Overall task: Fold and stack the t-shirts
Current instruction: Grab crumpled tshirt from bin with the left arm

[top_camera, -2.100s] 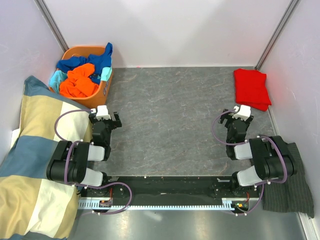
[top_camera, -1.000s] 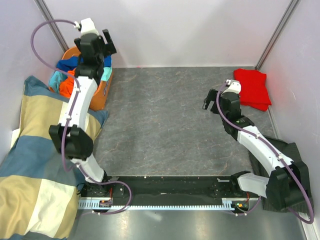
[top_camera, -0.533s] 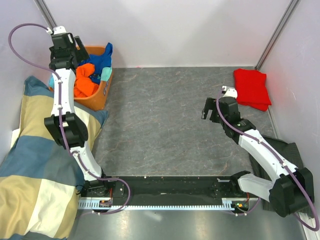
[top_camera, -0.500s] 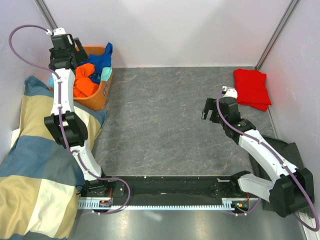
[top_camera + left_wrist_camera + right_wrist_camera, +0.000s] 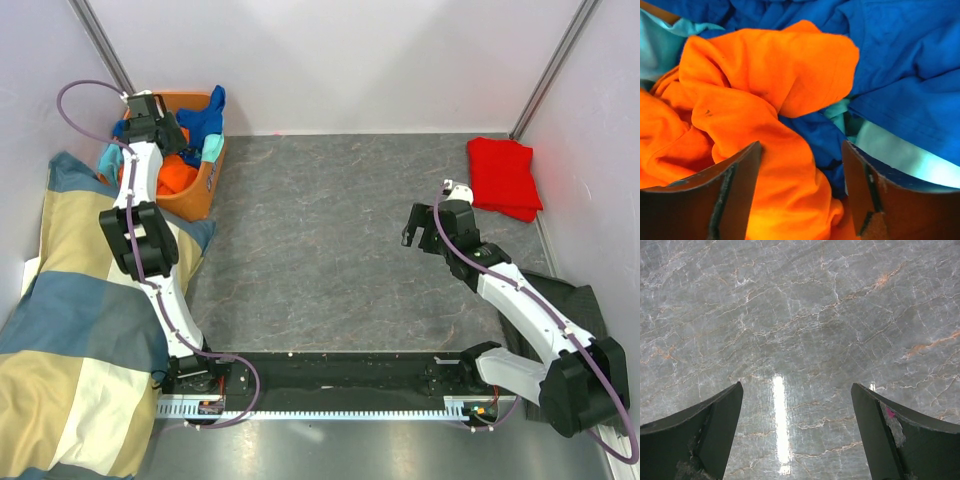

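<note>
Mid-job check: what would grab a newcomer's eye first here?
The bright orange t-shirt, heaped with blue t-shirts in the basket at far left, with the left end effector open just above it. Next, the folded red t-shirt at far right and the checked blanket at near left.

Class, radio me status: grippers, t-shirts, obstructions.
Left gripper: jaws open over orange t-shirt in basket. Right gripper: jaws open, empty, above table. Red t-shirt folded, far right. Nothing blocking.

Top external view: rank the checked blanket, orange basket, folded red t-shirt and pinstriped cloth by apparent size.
1. checked blanket, clearly largest, even though the frame cuts it off
2. orange basket
3. red t-shirt
Unranked: pinstriped cloth, partly hidden by the right arm.
</note>
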`<state>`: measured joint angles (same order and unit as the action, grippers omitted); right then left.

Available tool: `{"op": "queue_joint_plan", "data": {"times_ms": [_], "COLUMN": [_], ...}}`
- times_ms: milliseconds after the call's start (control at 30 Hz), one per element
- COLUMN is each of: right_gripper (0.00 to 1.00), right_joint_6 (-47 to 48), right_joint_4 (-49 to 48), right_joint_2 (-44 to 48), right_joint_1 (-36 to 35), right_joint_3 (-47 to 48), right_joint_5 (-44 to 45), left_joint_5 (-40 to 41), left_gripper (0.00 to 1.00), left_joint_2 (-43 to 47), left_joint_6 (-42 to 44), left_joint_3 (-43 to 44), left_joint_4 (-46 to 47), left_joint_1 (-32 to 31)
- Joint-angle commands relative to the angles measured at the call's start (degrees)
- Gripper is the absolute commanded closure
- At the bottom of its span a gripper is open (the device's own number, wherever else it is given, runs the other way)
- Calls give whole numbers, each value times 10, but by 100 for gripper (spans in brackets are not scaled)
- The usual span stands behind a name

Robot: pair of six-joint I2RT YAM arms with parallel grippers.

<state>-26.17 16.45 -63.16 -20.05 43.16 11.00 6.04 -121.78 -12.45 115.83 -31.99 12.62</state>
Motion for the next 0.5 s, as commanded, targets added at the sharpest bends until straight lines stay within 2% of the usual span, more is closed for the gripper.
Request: {"op": "queue_joint_plan", "data": {"times_ms": [0, 333, 400, 433, 467], "right_gripper": [2, 2, 2, 2, 2], "right_joint_6": [-5, -3, -6, -6, -9], "right_joint_4": [3, 6, 5, 6, 6], "right_joint_2": [13, 2, -1, -1, -4], "right_joint_1": [-2, -2, -2, -2, -2], "right_joint_3": [-4, 0, 0, -1, -1], "right_joint_5": [-5, -10, -9, -12, -11], "left_joint_5": [24, 37, 37, 42, 42], "left_gripper": [31, 51, 86, 98, 98], "left_joint_2": [-7, -34, -34, -33, -32], "left_joint_6": [-16, -12, -12, -12, -11], "left_joint_3": [-26, -96, -104, -104, -105], "left_joint_4": [51, 75, 77, 77, 79], "left_joint_1": [-1, 0, -1, -1, 1]}}
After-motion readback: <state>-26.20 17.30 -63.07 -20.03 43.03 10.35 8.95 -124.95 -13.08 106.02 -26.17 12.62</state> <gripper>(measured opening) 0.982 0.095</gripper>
